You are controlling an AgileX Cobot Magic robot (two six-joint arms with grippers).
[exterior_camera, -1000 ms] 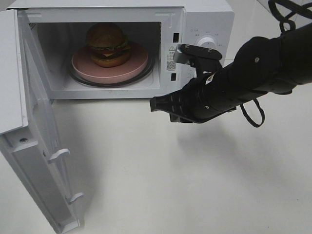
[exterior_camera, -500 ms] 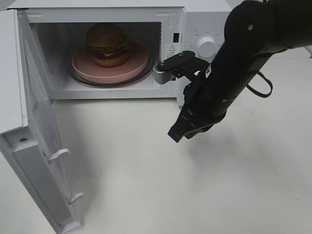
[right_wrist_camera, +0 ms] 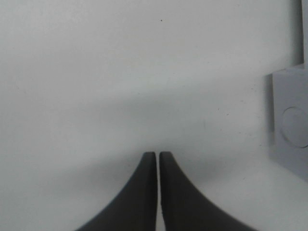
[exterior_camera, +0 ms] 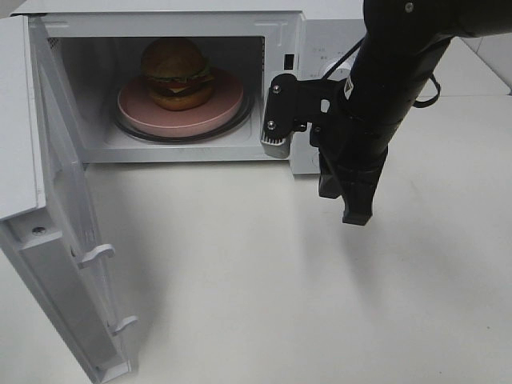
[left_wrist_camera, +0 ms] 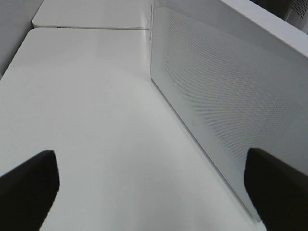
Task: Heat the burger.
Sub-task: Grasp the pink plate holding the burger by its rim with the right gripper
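I count one microwave [exterior_camera: 320, 32], one burger [exterior_camera: 176, 74], one pink plate [exterior_camera: 226, 110] and two grippers, of which the high camera shows only one. The burger is inside the microwave's cavity, sitting on the plate, roughly at its middle. It stands upright, bun dome up, so its long axis runs straight up through the layers; being round, it faces no particular way. The microwave's door [exterior_camera: 68, 232] hangs wide open on the hinge side.

The right gripper [exterior_camera: 357, 214] hangs in front of the microwave's control panel, pointing down at the white table [exterior_camera: 240, 304]. In its wrist view the right gripper's [right_wrist_camera: 158, 154] fingers are pressed together with nothing between them.

The left gripper [left_wrist_camera: 151, 185] is spread wide and holds nothing. A white perforated panel [left_wrist_camera: 226, 96] stands just beside it; I cannot tell whether that is the microwave's door or its casing.
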